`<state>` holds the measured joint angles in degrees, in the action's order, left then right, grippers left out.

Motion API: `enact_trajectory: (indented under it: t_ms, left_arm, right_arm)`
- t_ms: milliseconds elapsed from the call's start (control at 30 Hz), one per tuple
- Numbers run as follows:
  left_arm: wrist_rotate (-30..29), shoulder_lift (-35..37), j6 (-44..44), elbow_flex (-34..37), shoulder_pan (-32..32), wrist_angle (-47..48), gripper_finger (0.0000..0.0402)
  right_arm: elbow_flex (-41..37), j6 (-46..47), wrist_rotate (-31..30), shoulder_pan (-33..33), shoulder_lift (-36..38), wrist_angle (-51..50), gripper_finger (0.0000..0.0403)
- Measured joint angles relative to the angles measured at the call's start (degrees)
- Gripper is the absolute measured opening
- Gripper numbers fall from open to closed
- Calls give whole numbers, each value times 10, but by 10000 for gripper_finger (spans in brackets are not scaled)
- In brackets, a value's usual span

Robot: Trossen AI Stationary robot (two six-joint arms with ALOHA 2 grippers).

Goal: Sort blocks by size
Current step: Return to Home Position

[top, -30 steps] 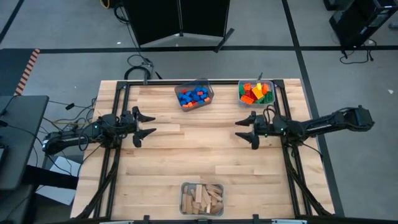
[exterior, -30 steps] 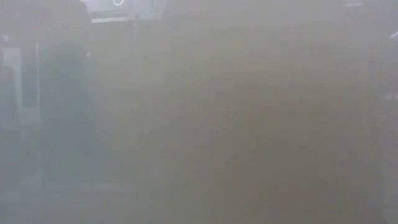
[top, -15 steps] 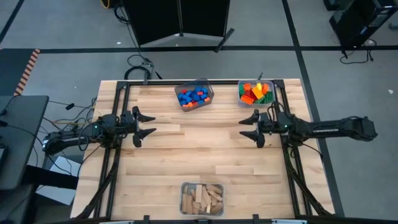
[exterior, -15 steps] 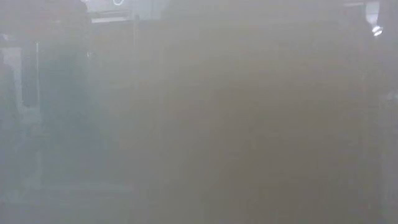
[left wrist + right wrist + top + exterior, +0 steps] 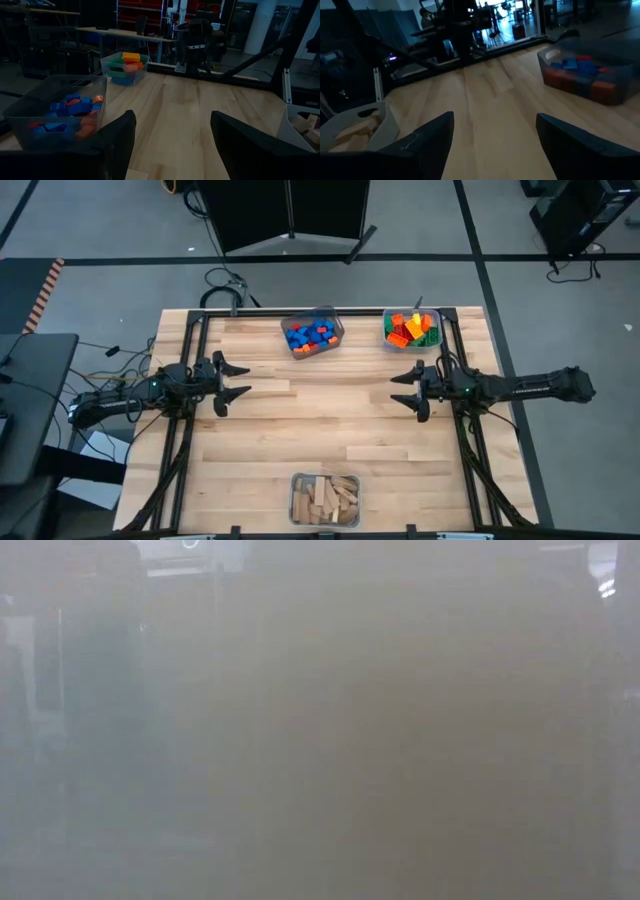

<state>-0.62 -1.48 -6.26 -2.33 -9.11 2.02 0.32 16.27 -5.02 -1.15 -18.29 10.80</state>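
Three bins on the worktop (image 5: 320, 430). Near edge: grey bin (image 5: 294, 502) of tan wooden blocks (image 5: 325, 500). Midway: left end effector (image 5: 247, 380) and right end effector (image 5: 397, 389), both spread wide, empty, well apart. Far edge: clear bin (image 5: 338, 323) of mostly blue bricks (image 5: 308, 335); second clear bin (image 5: 386, 330) of orange, green and yellow bricks (image 5: 410, 328).

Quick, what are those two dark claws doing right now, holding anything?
Left gripper: open, holding nothing.
Right gripper: open, holding nothing.
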Motion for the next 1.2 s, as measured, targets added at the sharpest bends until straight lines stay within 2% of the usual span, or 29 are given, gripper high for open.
enact_trajectory:
  t_ms: [267,1200]
  left_arm:
    - [0,0,0,0,0,0,264]
    - [0,0,0,0,0,0,264]
  right_arm:
    - [0,-43,0,-2,73,-39,298]
    - [0,-43,1,-2,73,-22,298]
